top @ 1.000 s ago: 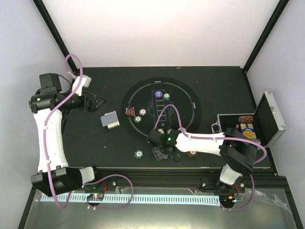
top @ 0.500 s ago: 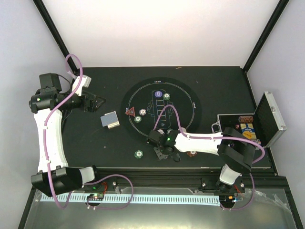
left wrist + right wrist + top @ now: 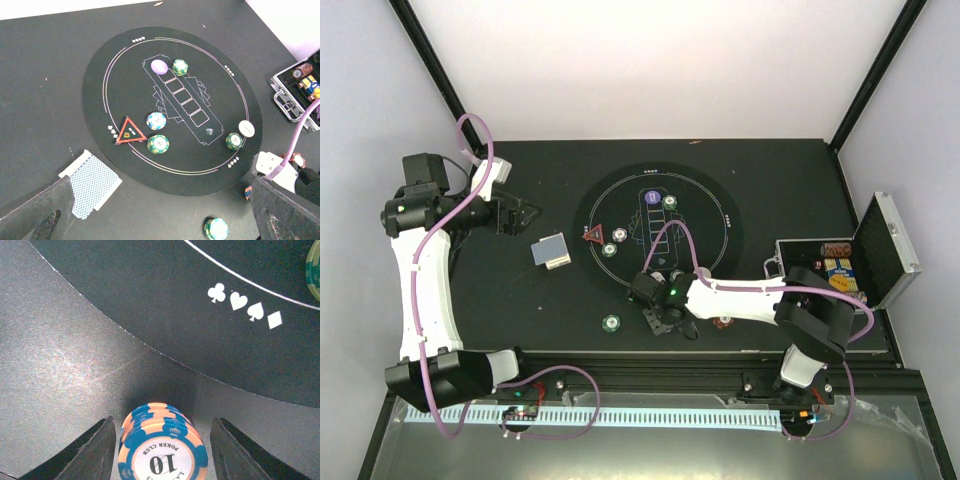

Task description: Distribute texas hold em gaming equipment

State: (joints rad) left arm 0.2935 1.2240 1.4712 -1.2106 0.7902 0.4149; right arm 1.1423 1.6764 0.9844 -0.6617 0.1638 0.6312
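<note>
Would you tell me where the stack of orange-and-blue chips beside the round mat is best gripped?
Grip the chip stack across its curved sides, spanning every chip, coming down from above. It stands upright and alone on the table, so side pressure should hold it together.

We see a dark worktop. A round black mat lies on it, just past the right tool. A stack of orange and blue chips stands between that tool's fingers. A green chip stack sits to its left, a red and white chip to its right, and a black case farther right. A card deck lies near the left tool.
</note>
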